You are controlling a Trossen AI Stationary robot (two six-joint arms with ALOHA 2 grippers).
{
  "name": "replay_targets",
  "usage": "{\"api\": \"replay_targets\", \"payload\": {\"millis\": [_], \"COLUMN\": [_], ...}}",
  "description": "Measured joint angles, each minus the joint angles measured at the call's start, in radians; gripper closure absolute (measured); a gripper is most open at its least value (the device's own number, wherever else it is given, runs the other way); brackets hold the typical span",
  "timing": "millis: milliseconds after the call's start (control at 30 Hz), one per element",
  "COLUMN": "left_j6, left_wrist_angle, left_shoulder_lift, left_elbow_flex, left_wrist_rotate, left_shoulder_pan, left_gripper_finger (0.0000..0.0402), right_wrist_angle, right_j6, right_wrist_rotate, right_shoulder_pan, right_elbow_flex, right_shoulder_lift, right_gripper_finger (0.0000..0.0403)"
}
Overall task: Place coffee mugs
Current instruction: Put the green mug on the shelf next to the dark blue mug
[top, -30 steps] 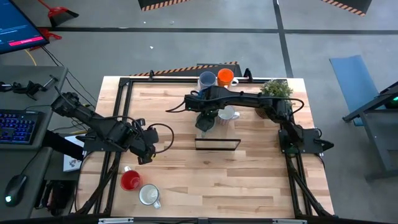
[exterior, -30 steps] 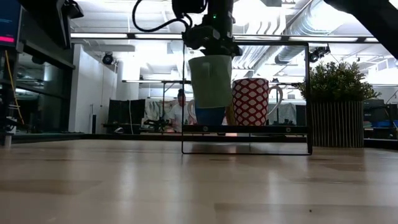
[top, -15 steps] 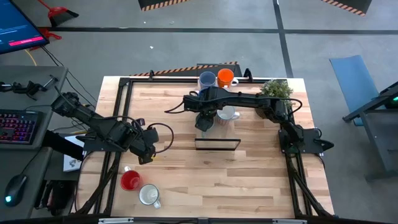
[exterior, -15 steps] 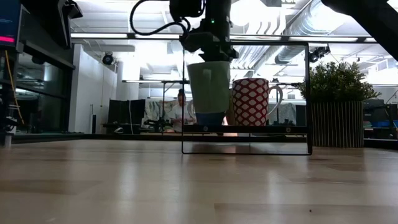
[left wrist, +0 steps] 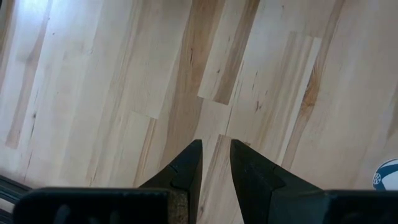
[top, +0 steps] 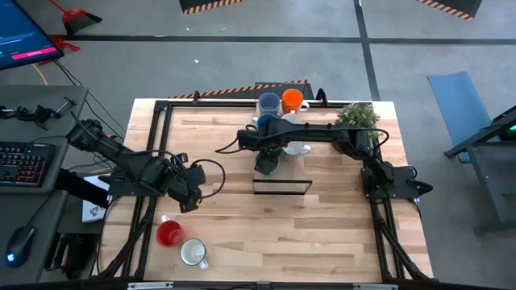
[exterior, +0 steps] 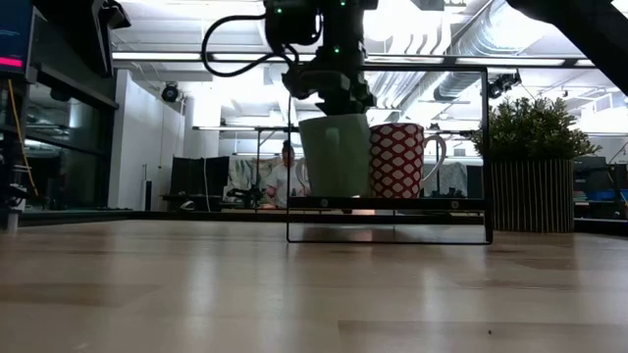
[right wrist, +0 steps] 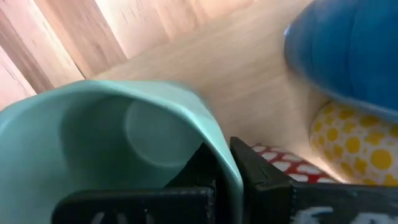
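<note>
- Claw [top: 268, 158] on my right arm, seen from above, reaches across the far middle of the tabletop [top: 322, 217] and sits over the green mug [top: 267, 163], just behind a thin black frame [top: 281, 186]. A white mug [top: 297, 147] stands just beside it, with a dark blue mug [top: 264, 122] close behind. Farther back, at the far edge, a light blue mug [top: 268, 103] and an orange mug [top: 292, 99] stand side by side, near a potted plant [top: 357, 115]. My left claw [top: 190, 201] waits over the left part of the tabletop, well apart from all that. A red mug [top: 169, 234] and another white mug [top: 193, 253] stand near the front left corner.
- From tabletop height, my right claw [exterior: 334, 98] grips the green mug [exterior: 336, 155] by its rim from above. The mug hangs upright, its base down at the lower bar of the black frame [exterior: 390, 205]; I cannot tell whether it touches the wood. A mug with a red and white pattern [exterior: 397, 161] stands just beside it, and the plant [exterior: 531, 167] is off to the side.
- My left wrist camera shows my left claw [left wrist: 215, 163] slightly parted, holding nothing, above bare wood [left wrist: 124, 93].
- My right wrist camera shows my right claw [right wrist: 227, 165] closed on the wall of the green mug [right wrist: 118, 143], one finger inside and one outside. The dark blue mug [right wrist: 348, 50] is nearby.
</note>
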State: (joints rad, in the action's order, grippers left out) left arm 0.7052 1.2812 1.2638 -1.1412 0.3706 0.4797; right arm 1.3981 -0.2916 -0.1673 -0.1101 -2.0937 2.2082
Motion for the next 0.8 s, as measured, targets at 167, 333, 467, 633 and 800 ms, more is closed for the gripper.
{"api": "replay_targets", "payload": {"millis": [167,333,467,633,800], "left_j6": [0.0,0.0,-0.001,-0.001,-0.002], "left_wrist_angle": [0.0,0.0,0.0,0.0,0.0], "left_shoulder_lift": [0.0,0.0,0.0,0.0,0.0], "left_elbow_flex": [0.0,0.0,0.0,0.0,0.0], "left_wrist_rotate": [0.0,0.0,0.0,0.0,0.0], "left_shoulder_pan": [0.0,0.0,0.0,0.0,0.0], "left_gripper_finger": [0.0328,0.0328,0.0328,0.0328,0.0328], "right_wrist_angle": [-0.017,-0.015,-0.015,-0.012,0.026], "right_j6": [0.012,0.013,0.023,0.023,0.021], "right_wrist_rotate": [-0.006,-0.021,-0.031,-0.028,-0.023], "right_shoulder_pan": [0.0,-0.001,-0.002,-0.001,-0.001], "right_elbow_flex": [0.001,0.001,0.001,0.0,-0.056], "right_shoulder_lift": [-0.003,-0.004,-0.004,-0.005,-0.006], "right_gripper_finger": [0.0389,0.0362,0.0341,0.0321,0.0305]}}
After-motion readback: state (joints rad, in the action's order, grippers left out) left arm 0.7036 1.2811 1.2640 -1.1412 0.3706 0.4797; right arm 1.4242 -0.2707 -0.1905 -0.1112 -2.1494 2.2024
